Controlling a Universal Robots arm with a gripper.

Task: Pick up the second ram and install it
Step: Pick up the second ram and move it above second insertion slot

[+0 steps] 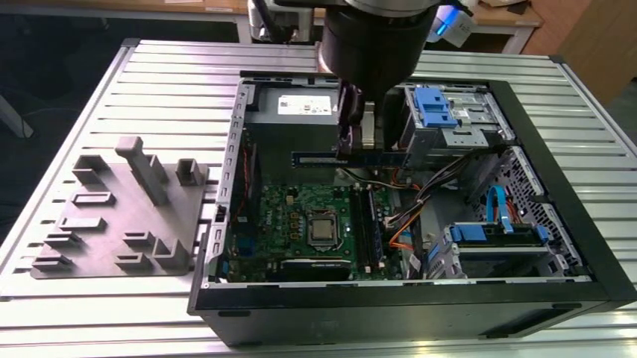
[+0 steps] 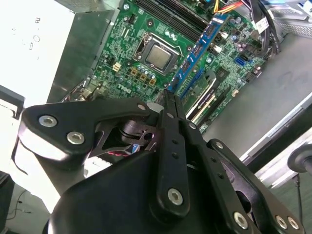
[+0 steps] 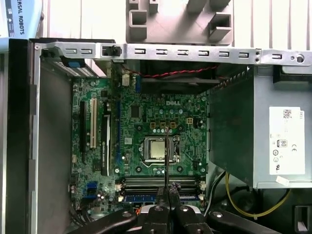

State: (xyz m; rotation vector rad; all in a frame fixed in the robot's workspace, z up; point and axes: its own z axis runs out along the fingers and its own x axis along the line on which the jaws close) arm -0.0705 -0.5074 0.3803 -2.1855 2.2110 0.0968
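Note:
My gripper [image 1: 348, 151] hangs inside the open computer case, shut on the second ram [image 1: 383, 157], a thin blue board strip. In the exterior view the strip is level and hovers above the green motherboard [image 1: 289, 224], near the power supply. The second wrist view shows the ram [image 2: 197, 48] jutting out from between my shut fingertips [image 2: 168, 96]. In the first wrist view it is a dark sliver [image 3: 165, 156] seen edge-on over the processor socket [image 3: 158, 148], held by my gripper [image 3: 167, 189]. It lies crosswise to the long slots [image 3: 161, 181] [image 1: 371, 231], clear of the board.
A blue strip [image 3: 146, 198] sits in one long slot. A grey holder block [image 1: 119, 216] lies on the slatted table at the exterior view's left. The power supply [image 1: 298, 112], blue drive cages [image 1: 438, 108] [image 1: 497, 231], cables [image 1: 428, 198] and the case walls [image 1: 398, 306] close in.

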